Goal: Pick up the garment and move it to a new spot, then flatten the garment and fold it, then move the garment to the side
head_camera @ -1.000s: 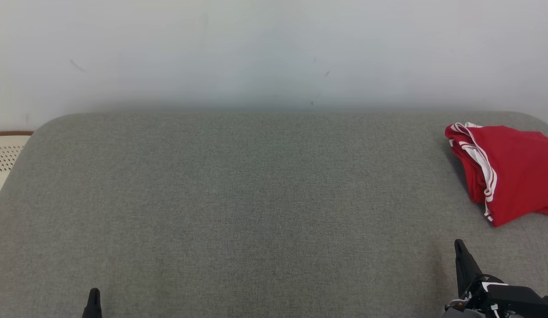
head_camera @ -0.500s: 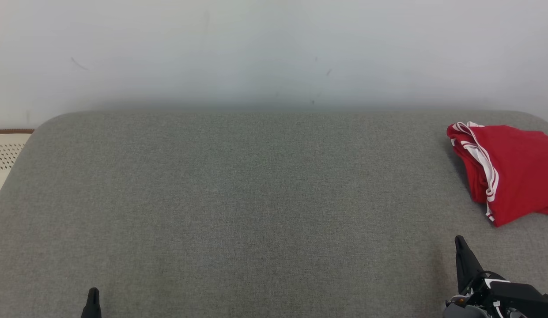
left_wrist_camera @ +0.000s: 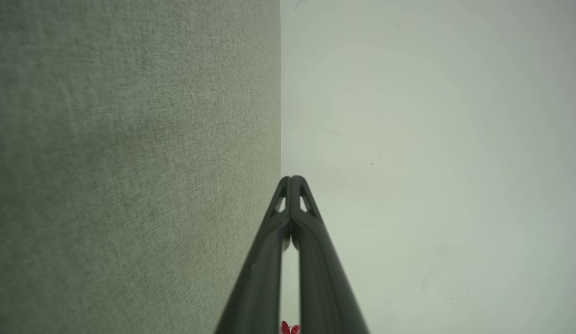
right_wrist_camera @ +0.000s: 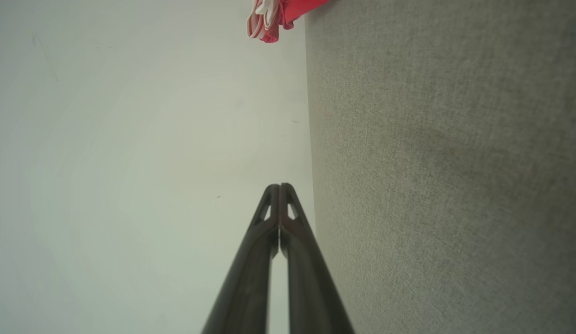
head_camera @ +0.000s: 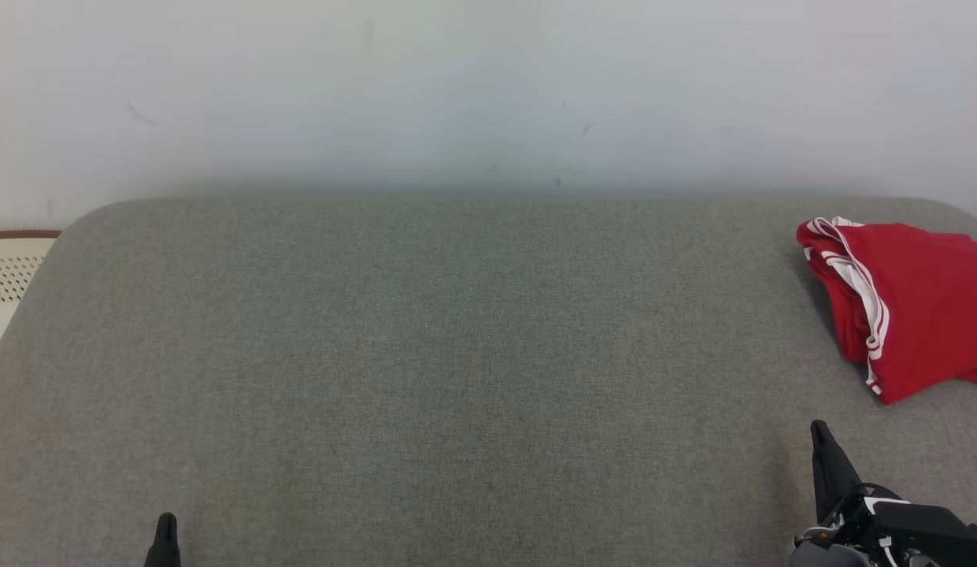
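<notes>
Right gripper (right_wrist_camera: 279, 186): fingers pressed together, empty, touching nothing, over grey cushion (head_camera: 457, 354). Left gripper (left_wrist_camera: 292, 178): likewise closed, empty. Red garment (head_camera: 913, 307), white-striped: folded heap on cushion, ahead of right gripper and slightly outboard, apart from it; well apart from left gripper. Cream perforated thing (head_camera: 8, 276) beyond cushion edge, outboard of left gripper; contents cannot tell.

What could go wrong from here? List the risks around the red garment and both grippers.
1. The red garment lies at the right end of the grey cushion, by its rounded corner; a shove could push it over the edge.
2. The right gripper and left gripper are both shut; reaching in like that would likely only nudge the cloth.
3. It is bunched in layers; a pinch may catch just the striped trim.
</notes>
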Robot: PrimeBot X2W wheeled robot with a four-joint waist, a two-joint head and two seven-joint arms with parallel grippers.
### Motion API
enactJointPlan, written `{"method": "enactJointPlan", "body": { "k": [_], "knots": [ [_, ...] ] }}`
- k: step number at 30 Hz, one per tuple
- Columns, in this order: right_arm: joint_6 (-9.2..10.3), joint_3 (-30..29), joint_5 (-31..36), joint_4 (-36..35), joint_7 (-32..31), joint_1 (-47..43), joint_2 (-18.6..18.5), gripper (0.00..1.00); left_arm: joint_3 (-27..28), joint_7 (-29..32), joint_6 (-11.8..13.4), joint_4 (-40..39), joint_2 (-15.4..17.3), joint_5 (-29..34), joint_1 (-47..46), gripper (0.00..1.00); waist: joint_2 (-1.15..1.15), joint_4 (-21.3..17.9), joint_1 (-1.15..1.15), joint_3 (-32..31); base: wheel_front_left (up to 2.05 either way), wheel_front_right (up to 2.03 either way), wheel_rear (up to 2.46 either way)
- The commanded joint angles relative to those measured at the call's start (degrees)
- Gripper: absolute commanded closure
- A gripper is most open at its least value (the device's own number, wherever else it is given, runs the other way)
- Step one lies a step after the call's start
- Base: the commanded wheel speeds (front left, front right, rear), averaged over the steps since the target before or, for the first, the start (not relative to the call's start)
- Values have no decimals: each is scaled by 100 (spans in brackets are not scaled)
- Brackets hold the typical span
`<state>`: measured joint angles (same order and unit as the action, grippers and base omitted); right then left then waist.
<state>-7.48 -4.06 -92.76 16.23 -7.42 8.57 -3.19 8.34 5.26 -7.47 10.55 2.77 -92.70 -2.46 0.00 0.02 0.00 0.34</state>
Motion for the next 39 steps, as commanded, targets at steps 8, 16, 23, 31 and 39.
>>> {"method": "enactJointPlan", "body": {
  "k": [8,16,23,31,39],
  "knots": [
    [-2,-13,22,16,-12,-14,18,100,9,10,-17,12,19,-11,-32,100,0,0,0,0,0,0,0],
    [-2,-19,29,16,-18,-14,21,100,9,10,-17,12,19,-11,-32,100,0,0,0,0,0,0,0],
    [-2,-22,31,17,-23,-13,24,100,9,10,-17,12,19,-11,-32,100,0,0,0,0,0,0,0],
    [-2,-26,35,17,-27,-13,26,100,9,10,-17,12,19,-11,-32,100,0,0,0,0,0,0,0],
    [-2,-29,39,17,-31,-12,29,100,9,10,-17,12,19,-11,-32,100,0,0,0,0,0,0,0]
  ]
}}
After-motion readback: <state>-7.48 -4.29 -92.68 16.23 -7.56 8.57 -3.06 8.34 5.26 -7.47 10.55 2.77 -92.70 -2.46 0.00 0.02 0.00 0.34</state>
